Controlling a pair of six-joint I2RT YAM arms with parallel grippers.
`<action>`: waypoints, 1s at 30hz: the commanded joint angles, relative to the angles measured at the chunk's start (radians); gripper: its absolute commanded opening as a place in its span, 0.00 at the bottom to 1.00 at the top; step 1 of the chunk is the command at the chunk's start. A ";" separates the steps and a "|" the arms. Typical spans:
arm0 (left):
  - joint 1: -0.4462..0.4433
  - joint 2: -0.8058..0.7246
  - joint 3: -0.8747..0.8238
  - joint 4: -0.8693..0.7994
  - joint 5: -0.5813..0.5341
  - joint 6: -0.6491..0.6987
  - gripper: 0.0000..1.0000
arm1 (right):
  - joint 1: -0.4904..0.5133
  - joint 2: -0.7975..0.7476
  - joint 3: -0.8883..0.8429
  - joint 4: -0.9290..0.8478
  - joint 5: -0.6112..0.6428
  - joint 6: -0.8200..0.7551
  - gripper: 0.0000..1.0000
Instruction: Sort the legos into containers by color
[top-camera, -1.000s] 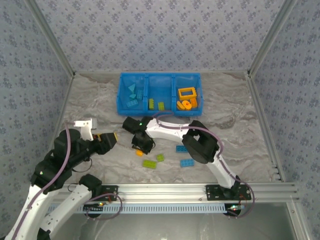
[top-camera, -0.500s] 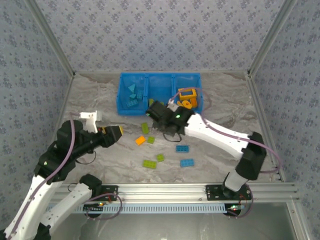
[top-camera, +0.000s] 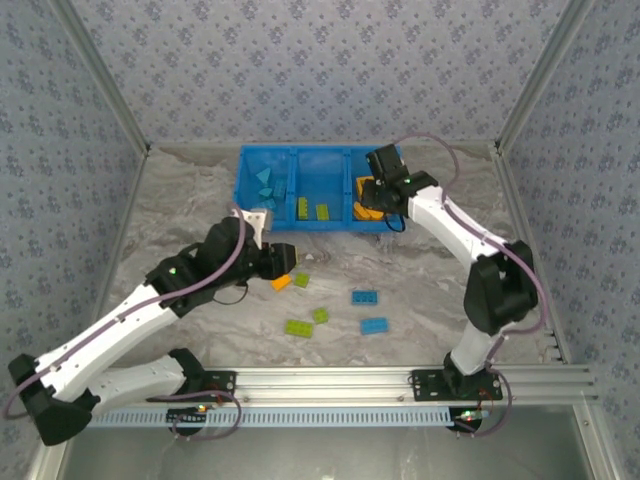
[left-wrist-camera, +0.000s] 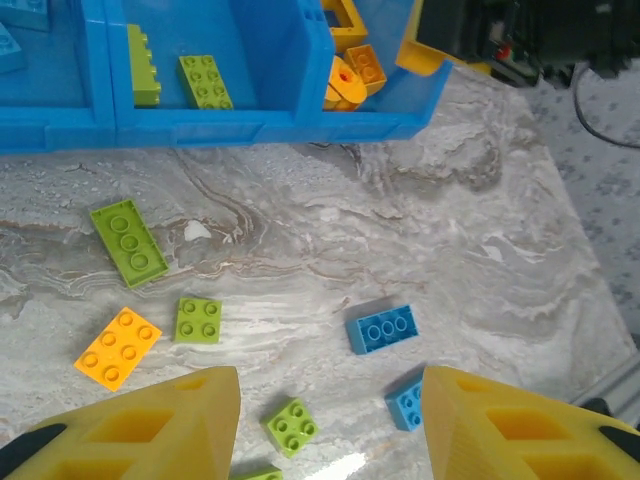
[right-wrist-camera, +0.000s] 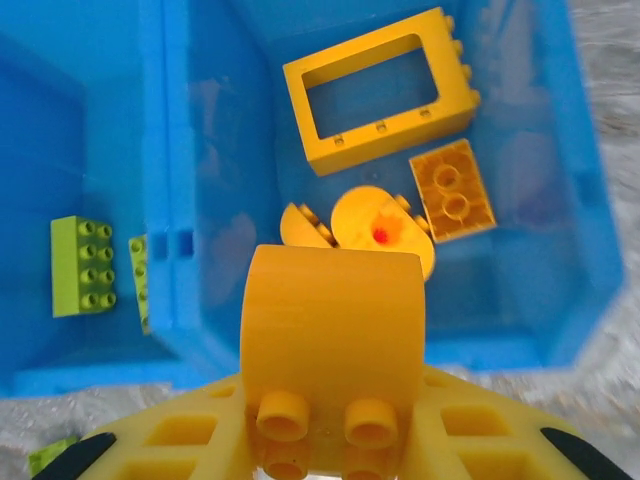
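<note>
Left wrist: 2 blue legos (left-wrist-camera: 382, 328) & 1 orange lego (left-wrist-camera: 118, 347) on tbl (left-wrist-camera: 450, 250).

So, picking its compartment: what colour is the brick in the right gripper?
Orange; the brick shows best in the right wrist view.

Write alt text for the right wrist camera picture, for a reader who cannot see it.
The right gripper holds a rounded orange brick over the near edge of a blue bin. The compartment ahead holds an orange frame, a square orange brick and a round orange piece; a green brick lies in the neighbouring compartment.
</note>
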 joint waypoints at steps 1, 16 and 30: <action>-0.056 0.023 0.028 0.049 -0.136 -0.040 0.51 | -0.065 0.111 0.083 0.045 -0.220 -0.127 0.33; -0.224 0.120 -0.145 -0.003 -0.177 -0.116 0.52 | -0.160 0.422 0.372 -0.067 -0.412 -0.151 0.49; -0.276 0.274 -0.183 -0.269 -0.106 -0.507 0.69 | -0.139 0.107 0.233 -0.025 -0.234 -0.140 0.61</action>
